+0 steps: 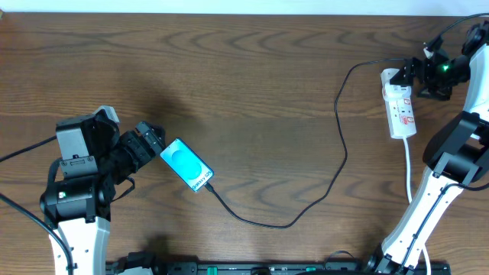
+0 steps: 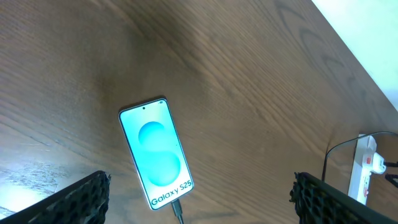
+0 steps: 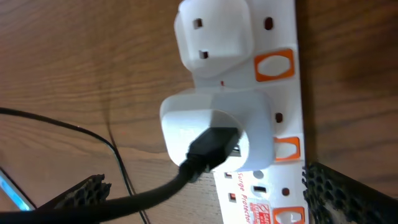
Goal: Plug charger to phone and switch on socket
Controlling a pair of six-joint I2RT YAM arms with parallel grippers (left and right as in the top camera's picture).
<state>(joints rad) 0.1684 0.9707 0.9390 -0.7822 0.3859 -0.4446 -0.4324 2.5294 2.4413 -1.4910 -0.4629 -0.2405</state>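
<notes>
Left claw (image 2: 199,180) is hanging released and empty, its two fingers (image 2: 74,199) standing wide apart, near the phone (image 2: 155,152) and touching no part of it. The phone is lying flat, screen up and glowing blue, on the left half of the table (image 1: 252,99). The tip of the black cable (image 1: 286,226) is sitting in the port at the phone's bottom edge, so the plugging step is reading as complete. From that port the cable is running toward the near edge of the table, curving right, then climbing toward the far right, where it is entering a white adapter (image 3: 217,124). The adapter is sitting in an outlet of the power strip (image 3: 280,93), which is lying along the right side of the table. Right claw (image 3: 204,175) is hovering at the far end of the strip, directly over the adapter, with its fingers spread and gripping nothing; no finger is visibly pressing a switch. The orange switch (image 3: 286,148) beside the adapter is showing no clear light, and whether it is on cannot be told from these views. By judgement, pressing that switch is the one step left, and the right claw is standing in place for it.
</notes>
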